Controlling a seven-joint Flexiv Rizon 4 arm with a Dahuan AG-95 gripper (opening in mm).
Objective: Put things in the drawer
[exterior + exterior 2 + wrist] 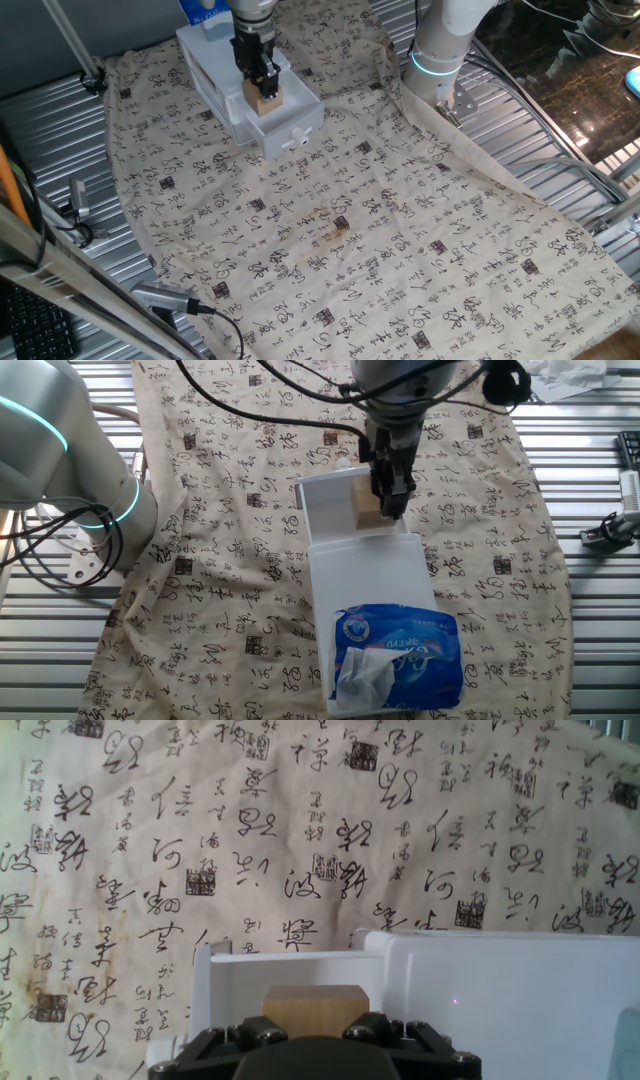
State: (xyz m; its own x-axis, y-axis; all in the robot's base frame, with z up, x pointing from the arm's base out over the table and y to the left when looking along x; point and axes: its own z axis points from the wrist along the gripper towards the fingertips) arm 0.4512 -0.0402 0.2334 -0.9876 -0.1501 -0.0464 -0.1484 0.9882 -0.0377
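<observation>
Hand view: black end effector [312, 1045] at the bottom edge, the flat tan face of the wooden cube [313, 1009] held between its fingers.
End effector: black, two-fingered, pointing down from the arm; clamped on the cube [266, 98] from two opposite sides.
Cube: small, plain light-brown wood with square edges; gripped at the fingertips at the pulled-out drawer [287, 122], though whether it touches the floor cannot be told.
Drawer: smooth white plastic tray, box-shaped, slid out from the cabinet [214, 72], with a small round knob [297, 136] on its front.
Cabinet: white plastic box with a blue tissue pack [397, 652] lying on its top.
Counter: ribbed metal surface [520, 130] covered by a creased beige cloth [380, 250] printed with black calligraphy.
Arm: white, rounded base column [443, 45] with a glowing cyan ring, standing at the cloth's edge.
</observation>
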